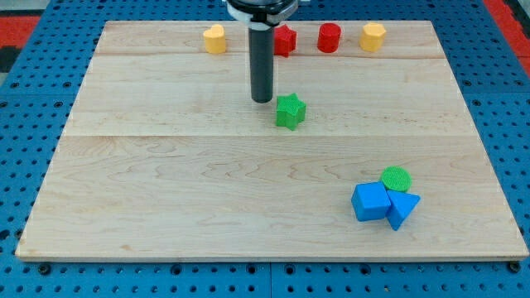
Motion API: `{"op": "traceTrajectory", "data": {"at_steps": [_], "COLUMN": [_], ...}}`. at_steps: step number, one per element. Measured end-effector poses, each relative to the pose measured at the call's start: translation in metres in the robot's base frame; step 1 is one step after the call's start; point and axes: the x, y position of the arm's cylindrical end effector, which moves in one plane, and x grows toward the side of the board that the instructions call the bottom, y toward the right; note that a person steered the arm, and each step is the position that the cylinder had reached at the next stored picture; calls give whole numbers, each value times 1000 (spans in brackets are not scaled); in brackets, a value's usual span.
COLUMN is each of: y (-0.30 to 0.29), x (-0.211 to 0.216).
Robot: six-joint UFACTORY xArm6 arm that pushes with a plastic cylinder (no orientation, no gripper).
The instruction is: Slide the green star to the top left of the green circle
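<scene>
The green star (290, 111) lies on the wooden board a little above the middle. My tip (262, 100) stands just to the star's upper left, a small gap away, not clearly touching it. The green circle (397, 177) lies at the lower right, far from the star, pressed against a blue cube (370, 202) and a blue triangular block (402, 208) just below it.
Along the top edge stand a yellow block (214, 39), a red block (285, 40) partly hidden behind the rod, a red cylinder (329, 37) and a yellow hexagonal block (373, 36). The board (166, 190) rests on a blue pegboard.
</scene>
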Motion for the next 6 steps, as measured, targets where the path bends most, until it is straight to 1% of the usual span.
{"op": "traceTrajectory", "data": {"at_steps": [1, 2, 3, 4, 5, 6], "y": [62, 87, 103, 124, 129, 125], "x": [31, 22, 9, 31, 57, 58]}}
